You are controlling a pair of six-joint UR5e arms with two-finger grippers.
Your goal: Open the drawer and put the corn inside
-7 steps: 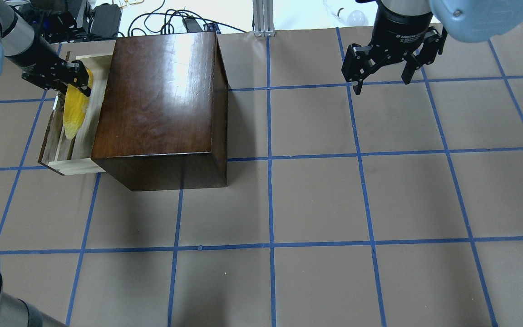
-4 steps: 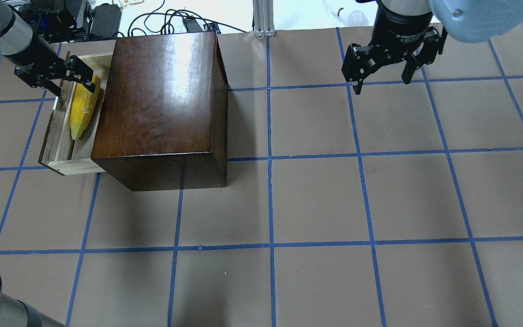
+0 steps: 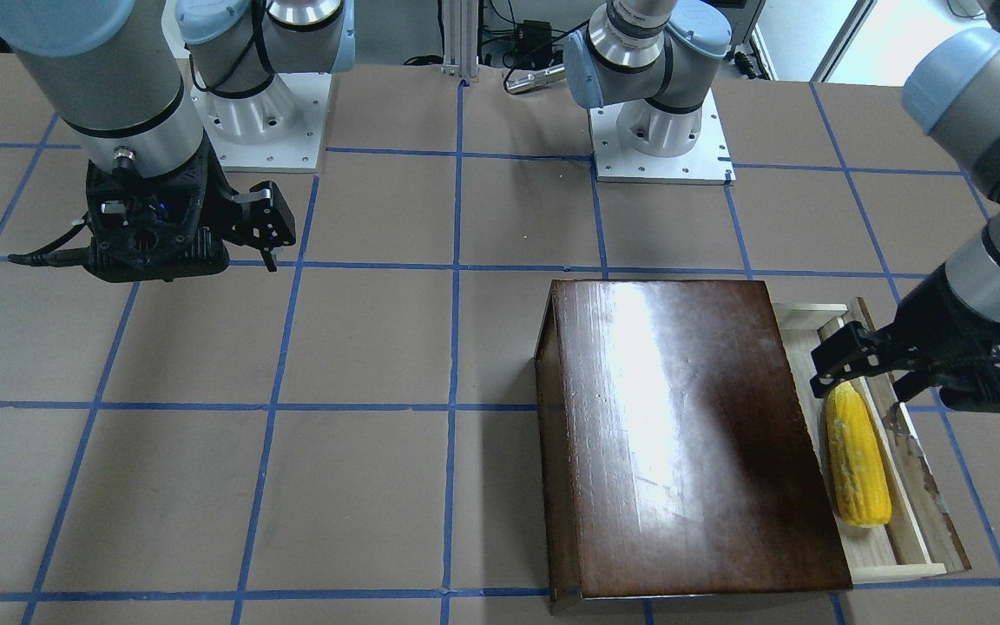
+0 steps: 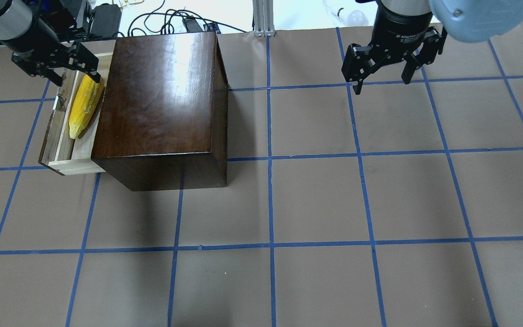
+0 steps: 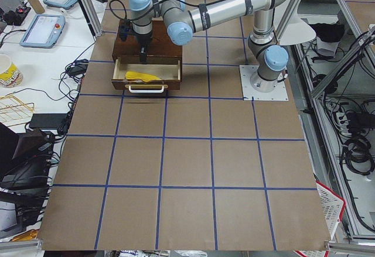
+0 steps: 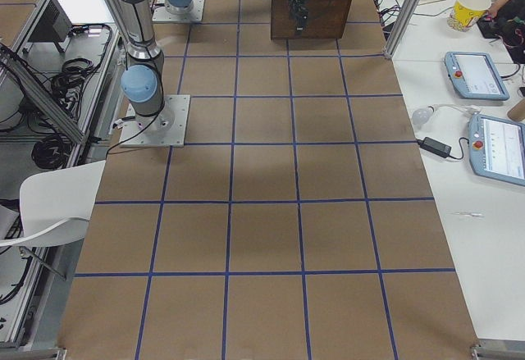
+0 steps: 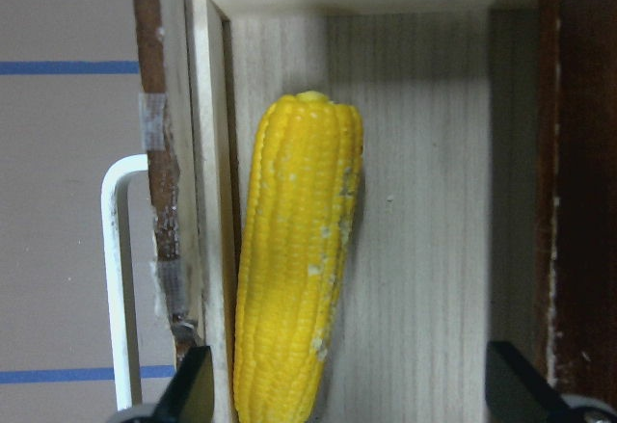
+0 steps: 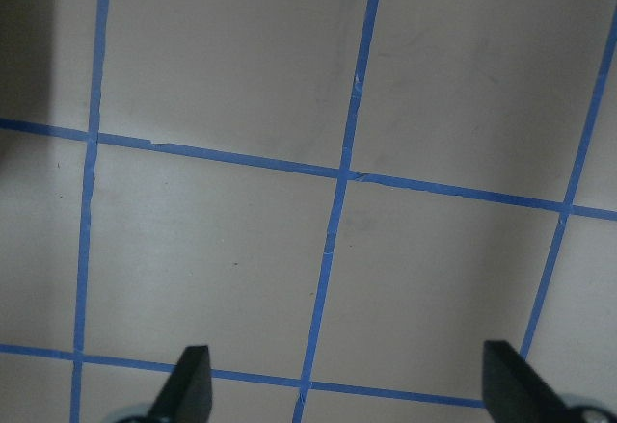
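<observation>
The drawer [image 4: 57, 150] of pale wood stands pulled out from the dark-brown wooden box [image 4: 161, 100]. The yellow corn [image 4: 85, 105] lies inside it along its length; it also shows in the front view [image 3: 856, 460] and in the left wrist view [image 7: 297, 269]. My left gripper [image 4: 77, 78] is open and empty, just above the corn's thick end at the far end of the drawer [image 3: 899, 529]. My right gripper [image 4: 382, 84] is open and empty, high over the bare table far to the right.
The drawer has a white wire handle [image 7: 114, 278] on its chipped dark front panel [image 7: 159, 211]. Cables and power bricks [image 4: 102, 18] lie behind the box past the table's far edge. A metal post [image 4: 263, 16] stands at the back centre.
My left gripper let go of the corn and rose toward the far end of the drawer. The corn settled flat in the drawer. The right arm has not moved.
</observation>
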